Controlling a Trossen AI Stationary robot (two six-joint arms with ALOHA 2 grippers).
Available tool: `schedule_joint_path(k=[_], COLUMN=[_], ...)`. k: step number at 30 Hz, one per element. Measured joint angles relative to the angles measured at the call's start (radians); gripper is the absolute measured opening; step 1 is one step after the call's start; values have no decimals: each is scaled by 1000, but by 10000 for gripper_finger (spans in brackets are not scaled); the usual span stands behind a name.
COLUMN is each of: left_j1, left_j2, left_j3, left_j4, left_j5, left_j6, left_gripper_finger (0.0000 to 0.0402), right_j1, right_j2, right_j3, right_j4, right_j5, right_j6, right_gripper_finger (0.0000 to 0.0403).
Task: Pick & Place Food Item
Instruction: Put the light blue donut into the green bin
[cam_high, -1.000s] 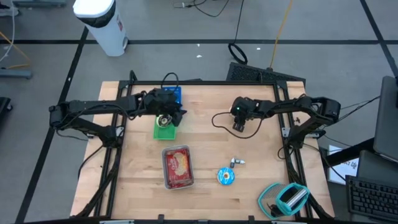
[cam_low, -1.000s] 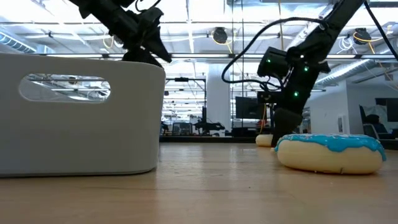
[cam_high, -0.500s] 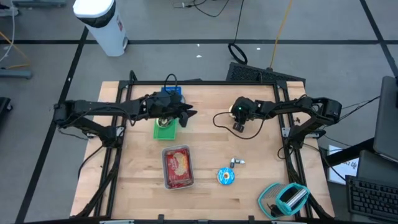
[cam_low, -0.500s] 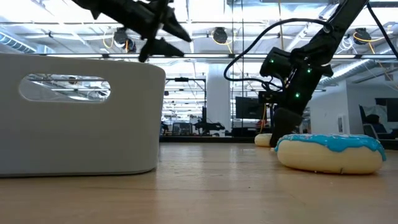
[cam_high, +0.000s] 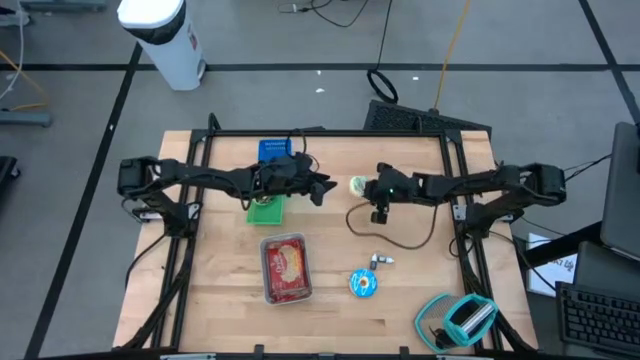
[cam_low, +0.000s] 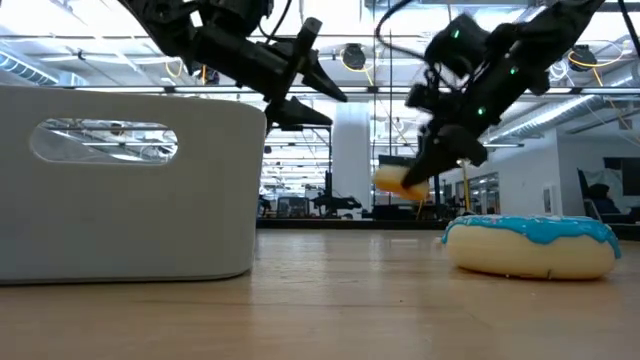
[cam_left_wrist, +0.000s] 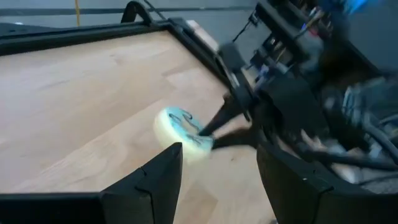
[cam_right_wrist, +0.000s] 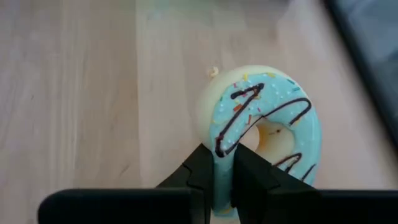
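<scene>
Right wrist view is showing the right tool (cam_right_wrist: 224, 171) pinching the ring wall of a small pale ring-shaped toy doughnut with light-blue icing, dark drizzle and sprinkles (cam_right_wrist: 261, 134); one finger is passing through the hole, the other is sitting on the outer edge. Low view is showing this doughnut (cam_low: 398, 180) hanging clear above the wooden counter (cam_low: 330, 300), tilted.

Handling, judged: the doughnut is looking light and probably somewhat soft; the glazed top may be slick. A grip across the ring wall through the hole seems the sound place, as a pinch on the outer curve alone could slip.

Landmark: the light grey rectangular tray holding food (cam_high: 286, 268). The held doughnut (cam_high: 357, 185) is sitting up and to the right of the tray. The left tool (cam_high: 318, 186) is hovering above the tray, just left of the doughnut, its fingers standing apart and holding nothing.

Count:
- iced doughnuts: two; the second (cam_high: 363, 283) is lying just right of the tray.
- light grey trays: one.
- green flat blocks (cam_high: 265, 209): one, above the tray.
- blue boxes (cam_high: 274, 150): one, further above.
- small metallic items (cam_high: 381, 261): one, right of the tray; identity unclear.
</scene>
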Motion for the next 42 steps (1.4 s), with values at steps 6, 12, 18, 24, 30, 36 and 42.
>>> schedule_joint_path(k=[6,12,18,24,30,36,42], left_j1=[0,-8,-8,-11,-16,-26,-21], left_j2=[27,29,29,29,29,41,71], left_j3=[0,0,0,0,0,1,16], left_j4=[51,58,71,137,141,161,165], left_j5=[1,1,1,1,2,2,45], left_j6=[-67,-92,-98,-113,-118,-122,-135], left_gripper_finger=[209,209,209,209,209,209,209], right_j1=[156,248,272,272,272,270,270], right_j2=[-13,0,0,0,0,0,0], right_j3=[0,2,2,2,2,2,2], right_j4=[121,287,365,372,372,373,383], right_j5=[290,446,446,443,442,442,442], right_j6=[-241,-390,-441,-445,-445,-445,-449], right_gripper_finger=[32,32,32,32,32,32,32])
